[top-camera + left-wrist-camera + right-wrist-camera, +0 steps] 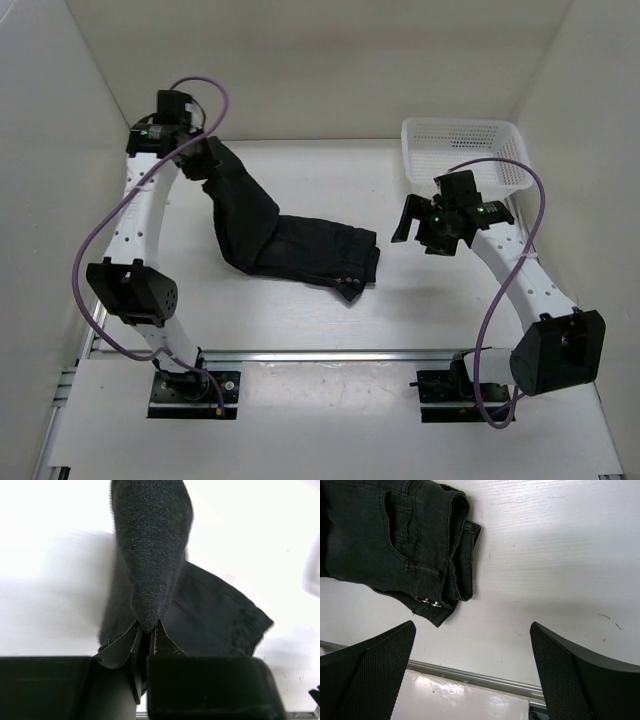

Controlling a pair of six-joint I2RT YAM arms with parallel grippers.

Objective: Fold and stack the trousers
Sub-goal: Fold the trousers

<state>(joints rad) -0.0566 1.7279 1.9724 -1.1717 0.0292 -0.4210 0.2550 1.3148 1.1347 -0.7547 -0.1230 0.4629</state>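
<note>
Black trousers (300, 250), waistband (355, 262) flat at table (450, 300) centre, leg end raised far left in the clenched left gripper (197, 160) (apparently both legs): carry the legs squarely over the waistband; the right gripper (415, 222), jaws wide and empty, could pin it.

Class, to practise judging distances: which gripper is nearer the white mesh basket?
Right. The right gripper hangs open just in front of the basket; the left gripper is far across the table, clamped on the trousers.
</note>
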